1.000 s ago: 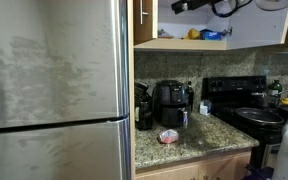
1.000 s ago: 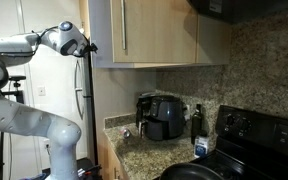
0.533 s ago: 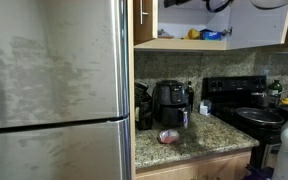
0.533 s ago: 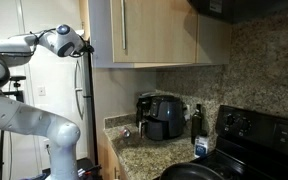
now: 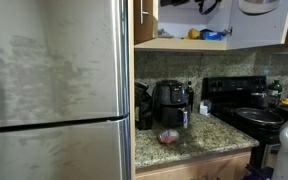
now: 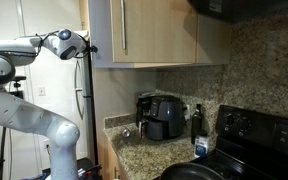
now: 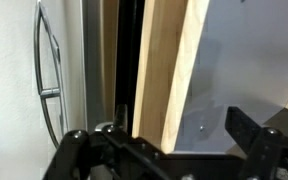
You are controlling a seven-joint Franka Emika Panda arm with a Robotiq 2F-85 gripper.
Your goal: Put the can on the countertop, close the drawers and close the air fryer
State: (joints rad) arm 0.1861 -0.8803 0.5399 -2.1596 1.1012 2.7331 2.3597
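Air fryer [image 5: 172, 102] is seen on the countertop [image 5: 212, 136]; the gripper [image 7: 169, 152] is spread wide at a cabinet door [image 7: 170, 70] edge.

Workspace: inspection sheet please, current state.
Surface: granite countertop.
Job's things: air fryer upright on the countertop, looks shut; small round item in front of it, can't confirm it's the can; drawers not clearly seen.
Clutter: bottle beside the air fryer; yellow and blue items on the open cabinet shelf.
Grippers: tool open, astride the wooden cabinet door edge.
Cables: dark loop at the cabinet top.
Surroundings: refrigerator, stove.
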